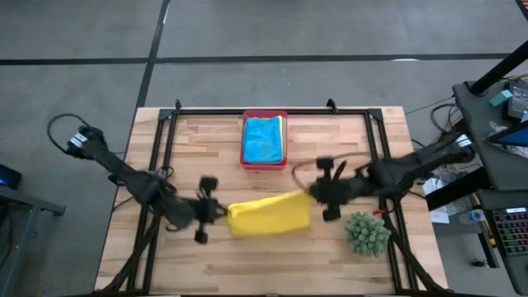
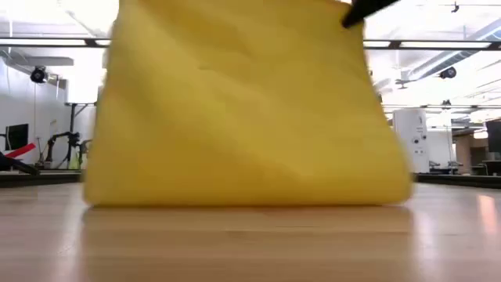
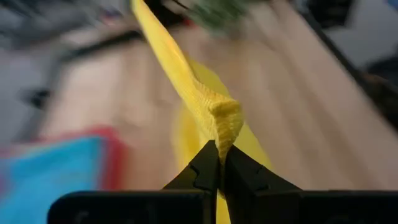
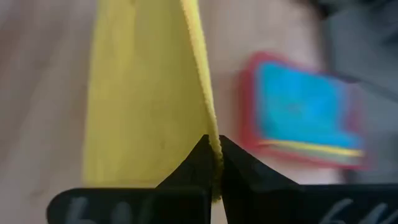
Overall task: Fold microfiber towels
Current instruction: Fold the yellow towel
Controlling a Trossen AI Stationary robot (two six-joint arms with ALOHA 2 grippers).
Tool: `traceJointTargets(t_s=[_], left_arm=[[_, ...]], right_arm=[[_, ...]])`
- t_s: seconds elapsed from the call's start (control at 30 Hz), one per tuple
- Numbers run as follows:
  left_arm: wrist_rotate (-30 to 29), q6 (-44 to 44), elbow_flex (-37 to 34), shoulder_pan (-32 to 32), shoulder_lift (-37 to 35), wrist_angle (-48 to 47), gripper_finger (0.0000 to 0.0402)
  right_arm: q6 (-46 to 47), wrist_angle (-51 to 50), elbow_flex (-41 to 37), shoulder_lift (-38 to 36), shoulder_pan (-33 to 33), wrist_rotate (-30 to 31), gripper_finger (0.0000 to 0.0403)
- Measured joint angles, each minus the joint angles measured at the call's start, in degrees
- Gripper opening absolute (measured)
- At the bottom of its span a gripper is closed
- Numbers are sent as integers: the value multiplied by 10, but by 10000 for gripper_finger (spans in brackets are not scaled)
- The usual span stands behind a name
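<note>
With each set of jaws clenched on an upper corner, the left gripper [image 1: 216, 213] and right gripper [image 1: 318, 195] suspend the yellow towel [image 1: 269, 214] taut. It hangs at worktop [image 1: 272, 256] centre, 6 o'clock of the pink tray [image 1: 245, 148], apparently for folding.

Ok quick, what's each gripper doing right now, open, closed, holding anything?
Left gripper: closed, pinching one edge of the soft yellow microfiber towel.
Right gripper: closed, pinching the opposite edge of the same towel.
</note>
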Motion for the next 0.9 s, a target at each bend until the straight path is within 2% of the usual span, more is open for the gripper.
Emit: traceJointTargets(t_s=[0.1,0.2,0.3,0.4,0.47,0.63,0.8,0.9], left_arm=[[-47,71,0,31,-59,0,0],[-53,133,0,72,-110,12,0],[-56,177,0,93,-150,45,0],[-45,199,0,93,-179,78,0],[-15,198,0,92,-187,79,0],[41,173,0,83,-162,77,0],[124,146,0,48,-100,71,0],[137,105,0,19,-69,71,0]], right_arm=[[-59,28,6,-36,-42,47,8],[-103,53,16,-58,-79,49,8],[-127,55,35,-71,-90,44,8],[-122,48,54,-80,-90,-21,8],[-113,40,66,-81,-88,-77,8],[-87,31,76,-76,-64,-101,8],[-38,16,68,-55,-29,-173,8],[-11,17,63,-35,0,-220,8]])
